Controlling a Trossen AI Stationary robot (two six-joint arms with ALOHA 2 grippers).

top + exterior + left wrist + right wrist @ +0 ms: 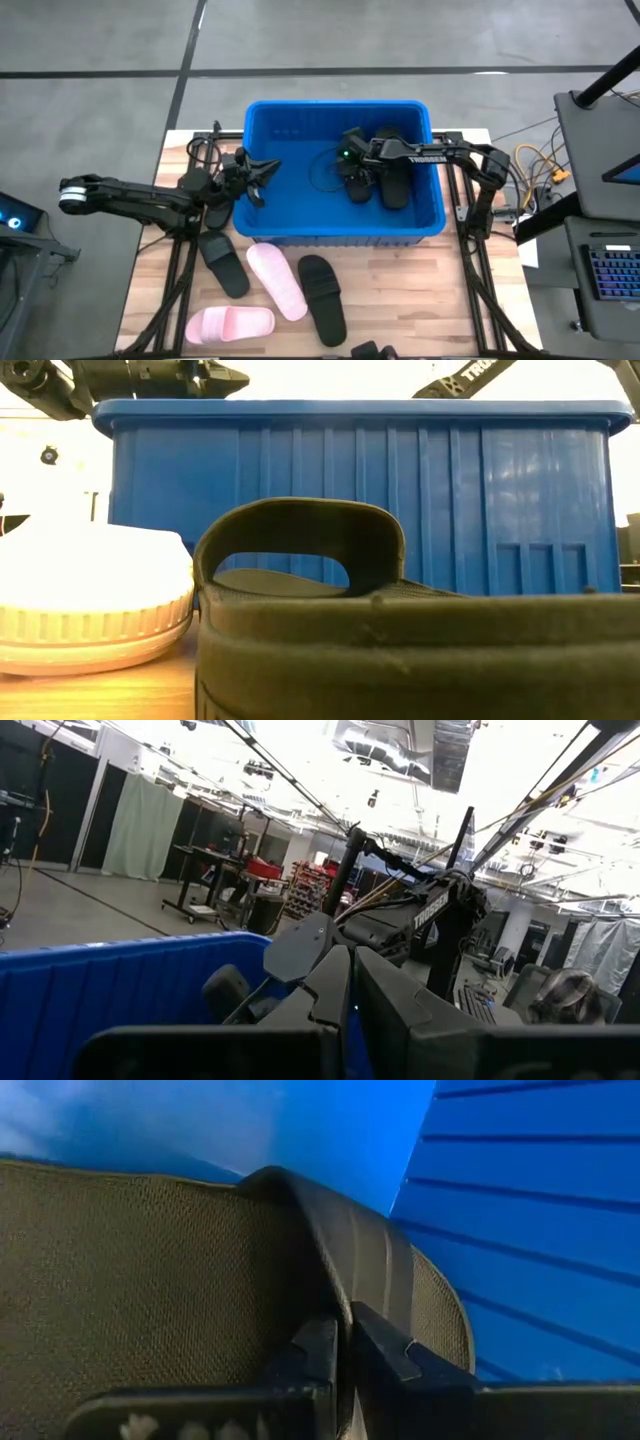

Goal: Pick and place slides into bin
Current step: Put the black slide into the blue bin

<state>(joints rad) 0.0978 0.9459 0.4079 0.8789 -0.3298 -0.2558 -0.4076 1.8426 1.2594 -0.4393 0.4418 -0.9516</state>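
Observation:
The blue bin (262, 112) stands at the table's far middle and also shows in the low view (360, 490). My right gripper (350, 160) reaches into it from the right and is shut on a black slide (358, 186). A second black slide (396, 182) lies beside it in the bin. My left gripper (262, 178) hovers over the bin's left rim, shut and empty (352, 982). On the table in front of the bin lie two black slides (222, 262) (321, 298) and two pink slides (278, 281) (230, 323). My right gripper pinches the black slide's strap at its edge (345, 1305) between its two fingers (318, 1352). The slide's textured footbed (150, 1280) faces the camera. The slide is inside the bin, near a ribbed wall (540, 1230). Whether it rests on the floor I cannot tell.
The low view is filled by a black slide (400, 650) up close and a pink slide (90, 600) to its left, with the bin wall behind. Cables (205, 150) lie at the table's far left. Another dark object (365, 350) sits at the near edge.

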